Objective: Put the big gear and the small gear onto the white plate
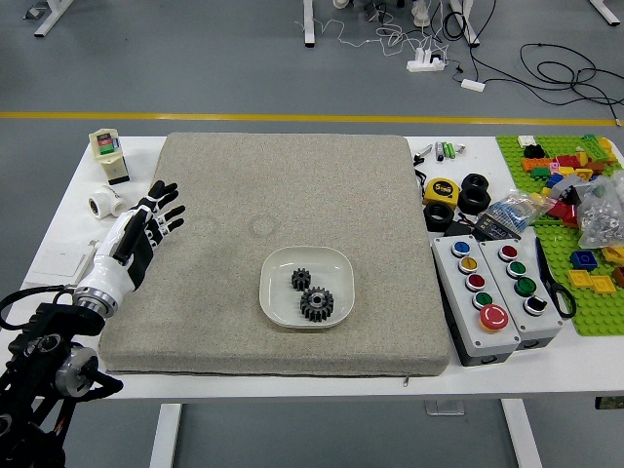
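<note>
My left hand (168,212) is over the left edge of the grey-beige mat, fingers spread and holding nothing, well to the left of the plate. The white plate (277,307) lies on the mat, right of its centre and toward the near side. Inside it sit both dark gears: the small gear (301,279) toward the upper left, the big gear (317,304) just below and to the right. My right hand is out of view.
Button boxes (475,292), a yellow tape measure (441,192), black rolls and scissors are right of the mat (214,336). Farther right is a green building plate (595,317) with bricks and bags. White fittings (106,202) and a cream device (108,154) stand at the left.
</note>
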